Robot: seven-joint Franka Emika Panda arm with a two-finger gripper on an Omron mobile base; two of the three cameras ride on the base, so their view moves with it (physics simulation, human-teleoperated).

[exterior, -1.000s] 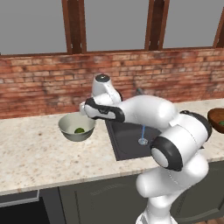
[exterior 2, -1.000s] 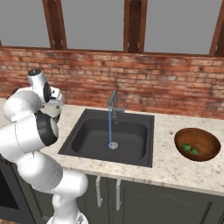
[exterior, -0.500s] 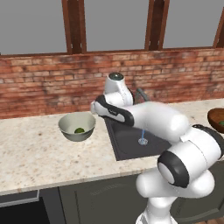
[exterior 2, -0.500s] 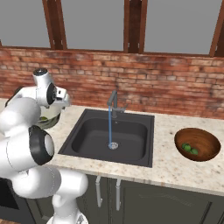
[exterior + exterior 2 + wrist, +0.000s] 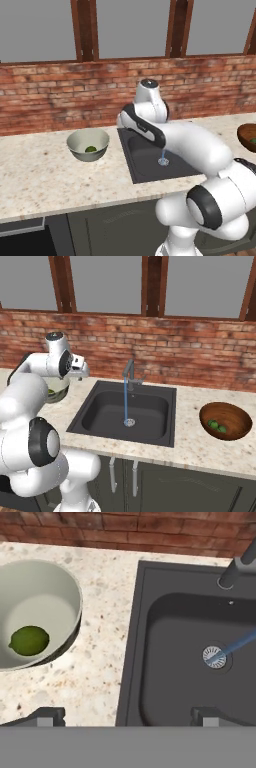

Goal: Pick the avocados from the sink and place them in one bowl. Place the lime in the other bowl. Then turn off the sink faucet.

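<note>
Kitchen counter with running tap, fruit already sorted. The gripper is spread wide and carries nothing, its 2 fingertips straddling the left rim of the sink from above. To the hand's left sits the pale grey-green bowl with the lime resting inside; on the far side of the basin from the hand, the dark brown bowl holds the 2 avocados. The sink faucet stands at the basin's back edge, beyond and to the right of the hand, and a thin stream of water runs down to the drain, so the remaining step appears to be shutting it off. Risks: a sweep toward the tap could strike the upright stem or spout rather than its handle, whose position is too small to make out; a low pass might also clip the basin rim. Behind the counter rises a brick wall that limits any approach from the rear
</note>
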